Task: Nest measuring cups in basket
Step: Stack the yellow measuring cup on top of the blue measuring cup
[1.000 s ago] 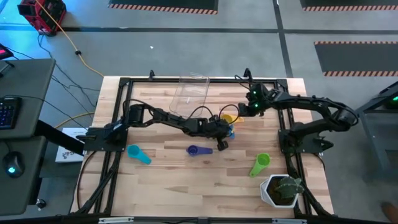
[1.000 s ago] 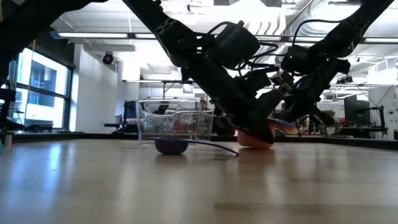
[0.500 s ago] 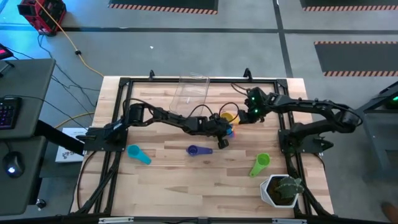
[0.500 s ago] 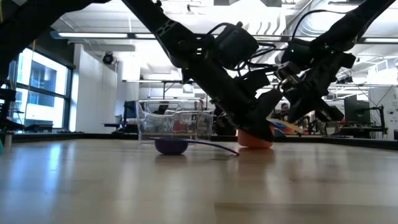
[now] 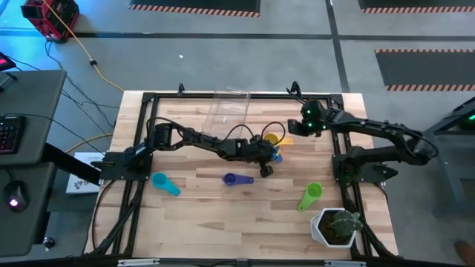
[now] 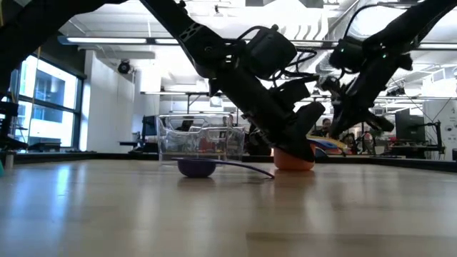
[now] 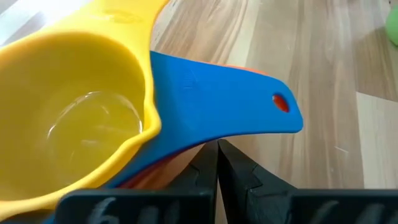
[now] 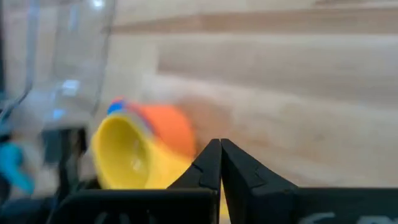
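Seemingly to keep them from sliding, the left gripper, jaws together, rests beside the stacked yellow cup and blue cup near the clear basket, while the right gripper, also closed and empty, hovers beside them.

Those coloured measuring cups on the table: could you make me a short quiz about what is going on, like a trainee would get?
1. True or false: the yellow cup sits nested on the blue cup.
2. Which cup lies nearest the potted plant? A teal; B purple; C green.
3. Fill in: the clear basket holds ____ cups.

Key
1. True; the stack lies by the left gripper, whose fingers are shut.
2. C.
3. No; all cups in view lie on the wooden table. The right gripper is also shut, holding nothing.
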